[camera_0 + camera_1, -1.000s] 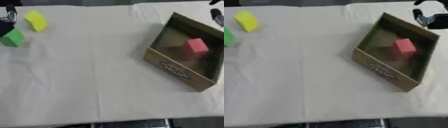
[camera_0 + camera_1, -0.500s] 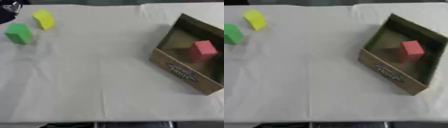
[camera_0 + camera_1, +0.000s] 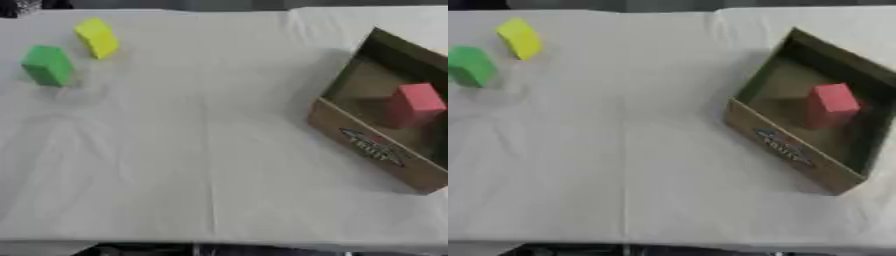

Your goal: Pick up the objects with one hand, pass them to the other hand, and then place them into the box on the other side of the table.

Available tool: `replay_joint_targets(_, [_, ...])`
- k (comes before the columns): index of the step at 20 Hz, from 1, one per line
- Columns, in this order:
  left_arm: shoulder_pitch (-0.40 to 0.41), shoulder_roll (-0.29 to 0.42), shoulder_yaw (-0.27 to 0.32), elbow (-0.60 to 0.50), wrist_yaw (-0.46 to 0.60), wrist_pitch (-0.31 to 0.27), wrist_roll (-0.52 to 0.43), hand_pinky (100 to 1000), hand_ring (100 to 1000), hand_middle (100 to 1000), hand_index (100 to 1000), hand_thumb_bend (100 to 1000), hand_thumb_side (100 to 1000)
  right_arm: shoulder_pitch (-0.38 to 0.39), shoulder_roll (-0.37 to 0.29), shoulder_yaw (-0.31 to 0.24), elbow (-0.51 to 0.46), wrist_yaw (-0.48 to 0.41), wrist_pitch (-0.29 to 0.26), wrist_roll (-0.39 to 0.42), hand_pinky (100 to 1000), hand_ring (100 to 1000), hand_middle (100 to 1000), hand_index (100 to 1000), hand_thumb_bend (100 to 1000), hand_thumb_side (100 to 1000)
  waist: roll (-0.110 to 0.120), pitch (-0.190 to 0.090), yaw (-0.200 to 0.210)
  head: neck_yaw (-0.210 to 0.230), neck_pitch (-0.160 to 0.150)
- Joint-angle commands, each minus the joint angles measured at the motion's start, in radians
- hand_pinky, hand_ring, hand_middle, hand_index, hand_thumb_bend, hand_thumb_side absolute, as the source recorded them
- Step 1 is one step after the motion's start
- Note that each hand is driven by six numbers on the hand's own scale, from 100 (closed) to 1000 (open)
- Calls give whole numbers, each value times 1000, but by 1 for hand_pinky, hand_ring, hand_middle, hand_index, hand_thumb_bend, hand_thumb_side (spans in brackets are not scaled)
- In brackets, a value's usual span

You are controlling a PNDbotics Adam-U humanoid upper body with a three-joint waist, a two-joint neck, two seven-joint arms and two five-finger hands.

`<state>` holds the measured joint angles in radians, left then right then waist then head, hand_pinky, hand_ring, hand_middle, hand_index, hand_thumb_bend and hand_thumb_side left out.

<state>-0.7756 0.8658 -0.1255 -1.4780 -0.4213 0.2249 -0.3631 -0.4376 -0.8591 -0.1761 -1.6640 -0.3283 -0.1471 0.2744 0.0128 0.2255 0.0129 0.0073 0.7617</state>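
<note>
Only a small part of the left hand shows, so the hands' state cannot be told; the green block [image 3: 47, 65] and yellow block [image 3: 97, 38] sit far left, nearer the left arm, well apart from the box [image 3: 372, 150] holding the red block [image 3: 414, 103].

Little of the robot's body shows. In the upper left corner of the left eye view sits a small part of the left hand [image 3: 24, 6], cut off by the top and left edges of the picture. What is visible is a black shape with a mottled grey-silver patch on it, matching the dark body and silver joints of the arm. It is blurred, so its pose cannot be made out, nor which way the palm faces. It sits high and far back on the robot's left side, touching nothing that can be seen.
</note>
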Motion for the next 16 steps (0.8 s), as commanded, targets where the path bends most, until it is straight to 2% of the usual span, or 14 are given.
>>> replay_joint_targets(1, [-43, 62, -6, 41, -25, -26, -112, 878, 854, 772, 880, 562, 431, -2, -27, -23, -14, -5, 9, 6, 1000, 734, 750, 860, 100, 626, 12, 5, -2, 9, -16])
replay_joint_targets(2, [-54, 65, -10, 57, -37, -28, -147, 892, 870, 796, 883, 573, 435, 0, -25, -24, -15, 1, 11, 10, 1000, 733, 749, 859, 100, 632, 13, 6, -3, 11, -16])
replay_joint_targets(8, [-125, 66, -30, 179, -140, -26, -314, 921, 892, 789, 874, 616, 440, 10, -20, -16, -23, 26, 15, 22, 1000, 732, 748, 856, 100, 647, 18, 8, -11, 44, -12])
replay_joint_targets(13, [-190, 24, -16, 318, -294, -36, -364, 910, 886, 794, 857, 642, 349, 14, -16, -7, -23, 38, 19, 27, 1000, 728, 744, 854, 100, 661, 21, 10, -16, 60, -16])
replay_joint_targets(16, [-218, 0, -4, 392, -350, -52, -381, 904, 881, 794, 856, 652, 299, 16, -13, -7, -23, 47, 21, 26, 1000, 725, 741, 851, 100, 667, 21, 17, -20, 70, -23])
